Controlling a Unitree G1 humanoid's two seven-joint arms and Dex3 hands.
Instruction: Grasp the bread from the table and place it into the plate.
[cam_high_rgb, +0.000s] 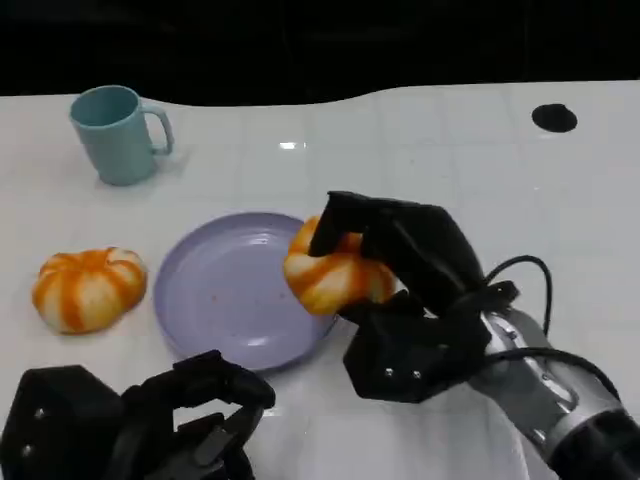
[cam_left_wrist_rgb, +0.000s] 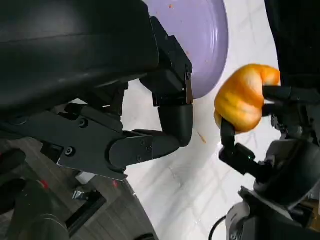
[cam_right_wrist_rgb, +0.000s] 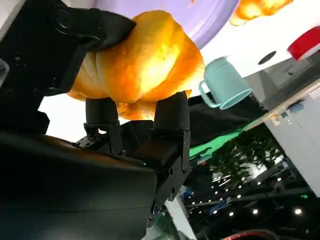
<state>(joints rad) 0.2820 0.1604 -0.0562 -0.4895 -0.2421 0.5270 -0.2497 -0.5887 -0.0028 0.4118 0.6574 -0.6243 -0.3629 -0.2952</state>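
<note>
Bread (cam_high_rgb: 332, 277), gripped by the right hand (cam_high_rgb: 400, 290), hangs over the plate's (cam_high_rgb: 225, 290) rim; releasing here could tip it onto the tabletop (cam_high_rgb: 420, 160). Left hand (cam_high_rgb: 190, 420) empty, fingers curled.

The right hand (cam_high_rgb: 395, 290) is matte black, built of blocky angular segments, with a faceted shell at its base carrying small pale screw heads; behind it the right forearm (cam_high_rgb: 545, 385) is a silver cylinder ringed by a black band, and thin black cables (cam_high_rgb: 520, 265) loop from the wrist along its side; the left hand (cam_high_rgb: 150, 420) is likewise black, with a hexagon-like shell dotted by pale screws and chunky fingers (cam_left_wrist_rgb: 150, 145) showing round pivot bolts.
</note>
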